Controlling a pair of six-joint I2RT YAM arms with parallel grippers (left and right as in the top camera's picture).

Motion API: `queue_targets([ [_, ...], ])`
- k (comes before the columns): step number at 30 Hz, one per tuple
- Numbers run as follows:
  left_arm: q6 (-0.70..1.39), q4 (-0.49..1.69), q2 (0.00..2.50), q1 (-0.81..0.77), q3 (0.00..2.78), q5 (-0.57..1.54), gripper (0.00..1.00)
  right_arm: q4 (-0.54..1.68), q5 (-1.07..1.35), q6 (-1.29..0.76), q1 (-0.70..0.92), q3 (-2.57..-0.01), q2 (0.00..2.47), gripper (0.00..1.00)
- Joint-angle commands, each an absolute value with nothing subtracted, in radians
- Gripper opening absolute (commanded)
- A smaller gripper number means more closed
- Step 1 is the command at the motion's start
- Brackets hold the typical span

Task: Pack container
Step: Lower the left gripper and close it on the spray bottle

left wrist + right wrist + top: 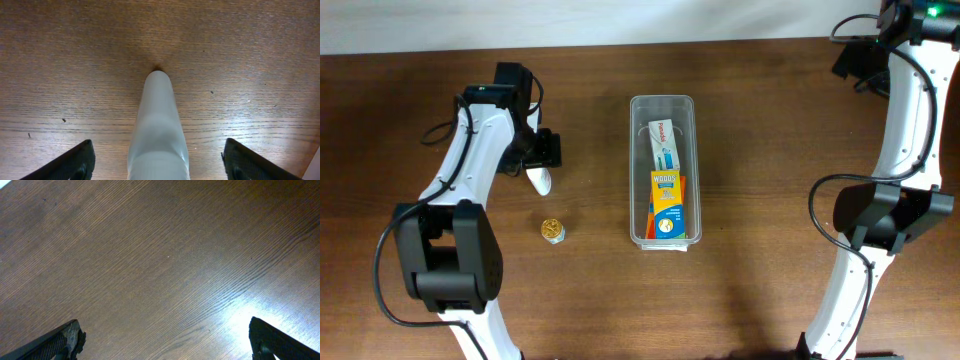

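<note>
Nearest the robot, a small gold round object (553, 231) sits on the brown wooden worktop (760, 150), left of the container's near end and apart from it.

The container (635, 170) stands mid-worktop between the two arms, its long side running near to far. It is a long, narrow bin of clear plastic with rounded corners and a rim. In its near end an orange-and-yellow box (668, 205) with blue print lies flat. Right behind it, toward the far end, lies a white-and-teal box (663, 143).

On the left side, the left arm rises from its near base and reaches away across the worktop, its wrist bent down over a white tube (541, 181). The tube lies flat, well apart from the container. In the wrist view the left gripper (157, 167) is spread wide. The tube runs up the middle, with a dark finger (70, 162) off to either side, and neither one touches it.

On the right side, the right arm stretches from its near base all the way to the far right corner, well away from the container. The right gripper (165, 345) is also spread wide. Its fingers (65, 340) sit at the lower corners of the wrist view, with only bare worktop between them.
</note>
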State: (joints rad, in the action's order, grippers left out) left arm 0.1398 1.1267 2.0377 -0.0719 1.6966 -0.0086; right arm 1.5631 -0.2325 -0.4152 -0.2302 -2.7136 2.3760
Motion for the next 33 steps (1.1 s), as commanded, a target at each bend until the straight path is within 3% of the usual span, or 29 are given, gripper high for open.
queue_targets([
  [1,0.145,1.131,2.049,-0.067,1.713,-0.007,0.80,1.562,-0.251,-0.420,-0.230,-2.732,2.384,0.98],
  [5,0.145,1.134,2.049,-0.067,1.713,-0.007,0.74,1.562,-0.251,-0.420,-0.230,-2.732,2.384,0.98],
  [15,0.144,1.134,2.051,-0.067,1.694,-0.008,0.74,1.562,-0.251,-0.421,-0.230,-2.732,2.384,0.98],
  [25,0.141,1.138,2.059,-0.067,1.693,-0.007,0.58,1.562,-0.251,-0.420,-0.230,-2.732,2.384,0.98],
  [33,0.141,1.139,2.059,-0.067,1.693,-0.008,0.55,1.562,-0.251,-0.421,-0.230,-2.732,2.384,0.98],
])
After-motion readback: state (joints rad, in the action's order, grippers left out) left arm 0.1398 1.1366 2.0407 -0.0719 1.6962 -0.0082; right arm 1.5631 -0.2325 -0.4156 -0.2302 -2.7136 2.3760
